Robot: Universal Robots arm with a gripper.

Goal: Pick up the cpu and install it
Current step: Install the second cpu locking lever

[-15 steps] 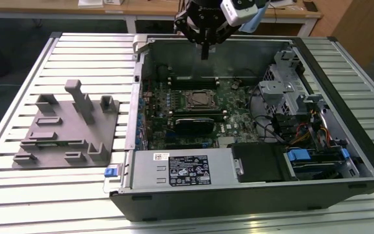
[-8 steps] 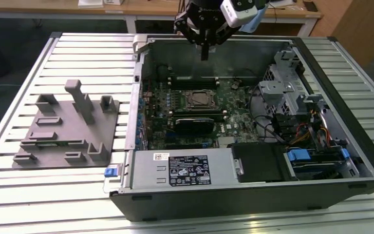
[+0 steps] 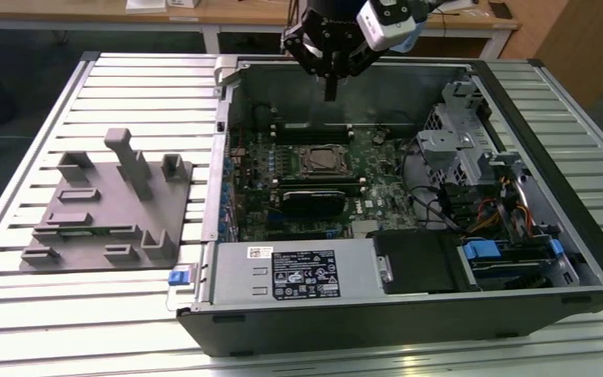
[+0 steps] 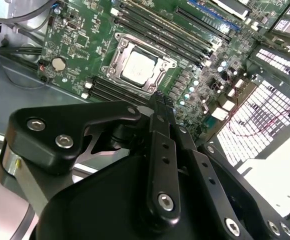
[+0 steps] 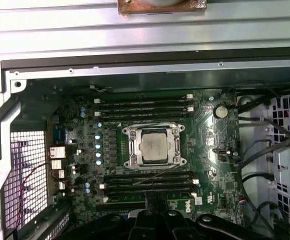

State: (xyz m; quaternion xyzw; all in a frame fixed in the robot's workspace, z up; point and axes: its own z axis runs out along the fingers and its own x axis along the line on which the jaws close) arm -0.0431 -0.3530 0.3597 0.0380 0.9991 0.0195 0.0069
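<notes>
My tool [image 3: 330, 93] hangs above the open computer case [image 3: 407, 314], near its far wall, with its fingers [image 4: 161, 107] pressed together and holding nothing. The cpu [image 5: 153, 146] lies flat in the socket frame [image 5: 129, 150] on the motherboard [image 5: 210, 195], well below my fingertips and apart from them; in the second wrist view it sits just beyond the tip. The grey fixture block [image 3: 113, 208] rests on the desk [image 3: 29, 314] beside the case, toward the exterior view's left.
</notes>
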